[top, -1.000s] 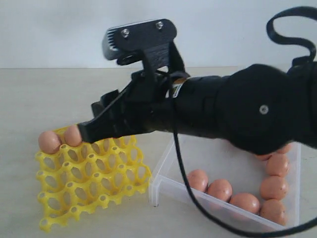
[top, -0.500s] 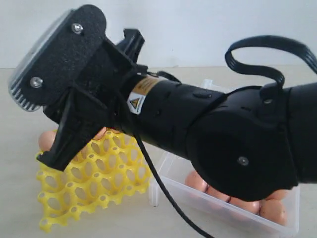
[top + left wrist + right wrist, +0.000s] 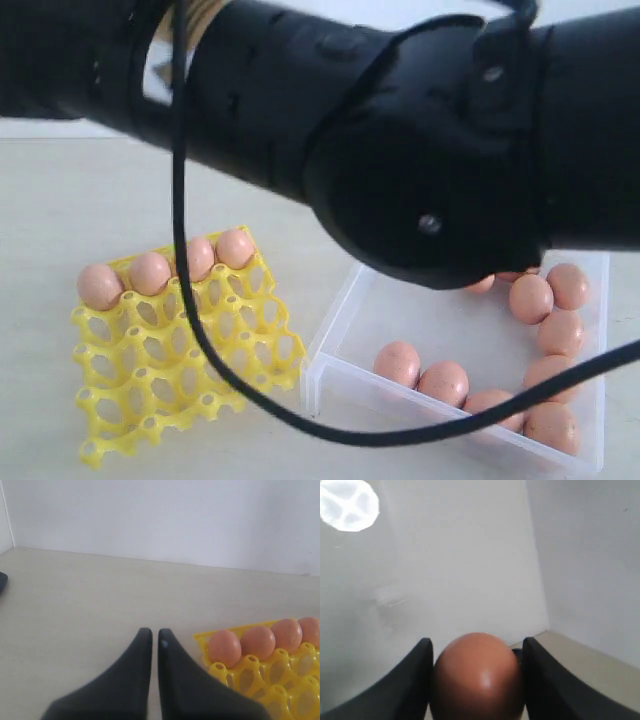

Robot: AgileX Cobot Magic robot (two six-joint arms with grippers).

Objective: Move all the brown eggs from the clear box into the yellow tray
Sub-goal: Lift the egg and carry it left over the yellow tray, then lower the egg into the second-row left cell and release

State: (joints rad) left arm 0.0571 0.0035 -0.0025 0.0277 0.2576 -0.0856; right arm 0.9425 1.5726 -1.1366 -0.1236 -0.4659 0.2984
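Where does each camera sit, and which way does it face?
Exterior: off the arms, facing yellow tray and clear box; black arm fills its top.
Left wrist: on left arm, facing table and wall past shut left end effector.
Right wrist: on right arm, facing a wall; right end effector grips a brown egg.
Shared: exterior and left wrist show the tray's four eggs.
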